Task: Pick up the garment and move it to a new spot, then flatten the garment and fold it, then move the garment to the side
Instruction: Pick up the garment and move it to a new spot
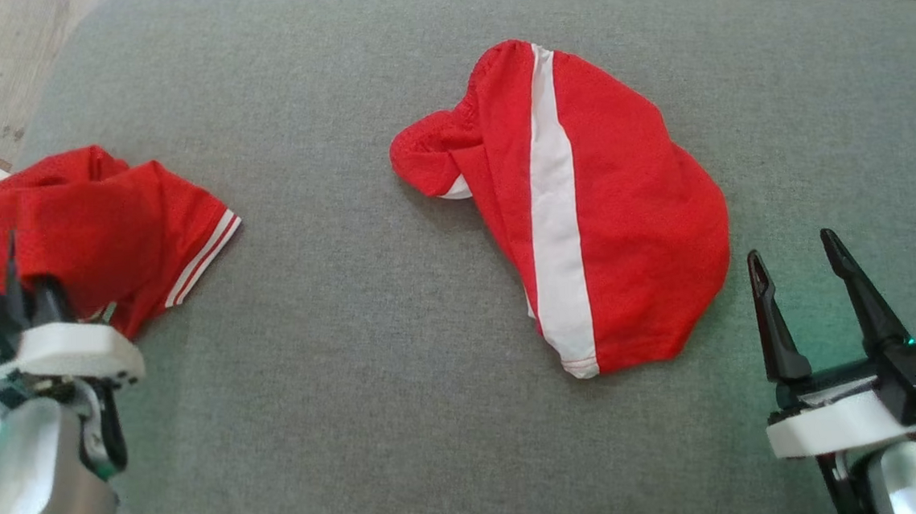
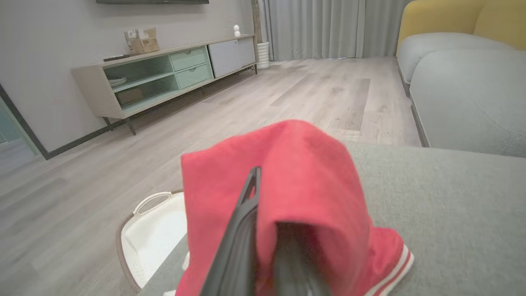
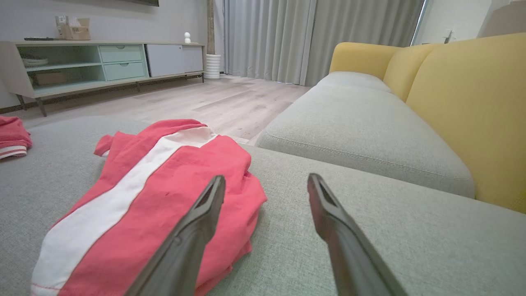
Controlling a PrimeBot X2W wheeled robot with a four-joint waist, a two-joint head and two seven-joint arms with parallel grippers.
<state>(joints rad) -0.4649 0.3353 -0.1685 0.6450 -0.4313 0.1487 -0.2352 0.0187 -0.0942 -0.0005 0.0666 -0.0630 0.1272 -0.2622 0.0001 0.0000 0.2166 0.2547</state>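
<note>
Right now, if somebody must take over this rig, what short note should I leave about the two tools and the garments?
Left tool: shut on the small red garment at the left edge of the grey cushion. Its striped hem rests on the cushion.
Right tool: open, holding nothing, just right of the wide-striped red garment.
Wide-striped red garment: mid-cushion, bunched, not flat.
White basket: on the floor beside the cushion's left edge.
Done: one garment is gripped.
Left: neither garment looks flattened or neatly folded, so flattening, folding and moving aside likely remain.
</note>
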